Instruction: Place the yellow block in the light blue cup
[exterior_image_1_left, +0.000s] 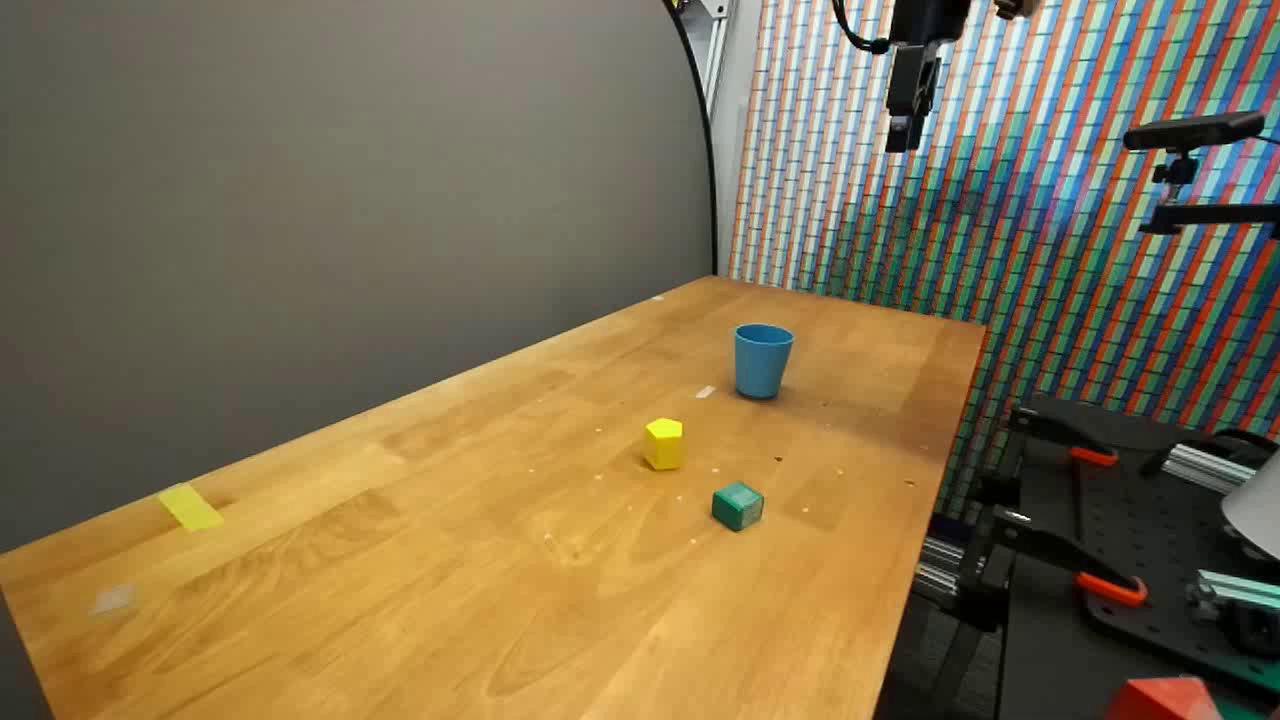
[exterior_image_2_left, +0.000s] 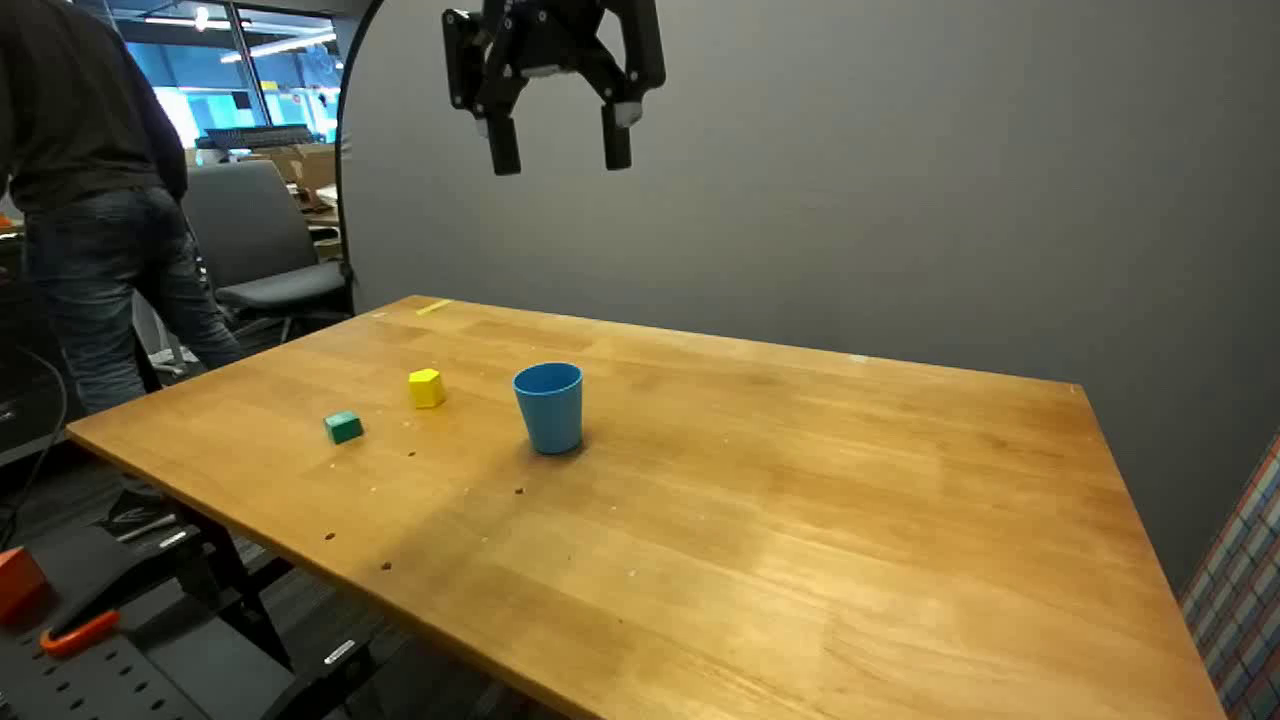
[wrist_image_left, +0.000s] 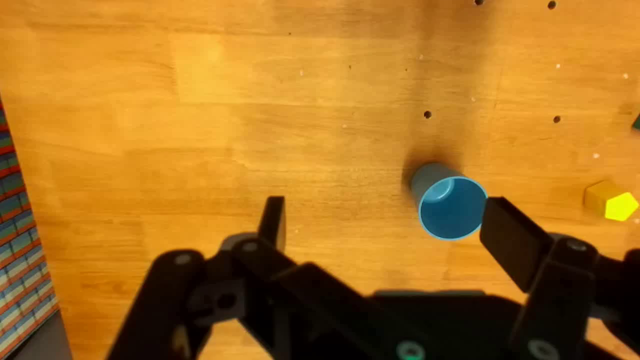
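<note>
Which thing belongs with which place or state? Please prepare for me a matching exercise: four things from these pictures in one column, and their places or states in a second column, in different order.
Things
1. small yellow prism-shaped block
2. blue tapered cup
3. small green box-shaped block
4. black two-fingered gripper

Places or states
A. only a corner shows in the wrist view
B. open, above the brown wooden table
C. pentagonal face upward
D. upright, nothing visible inside

Pairs: 1-C; 2-D; 3-A; 4-B

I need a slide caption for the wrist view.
Open black hand above a wooden tabletop, with a round blue cup and, farther right in frame, a yellow pentagonal block.
</note>
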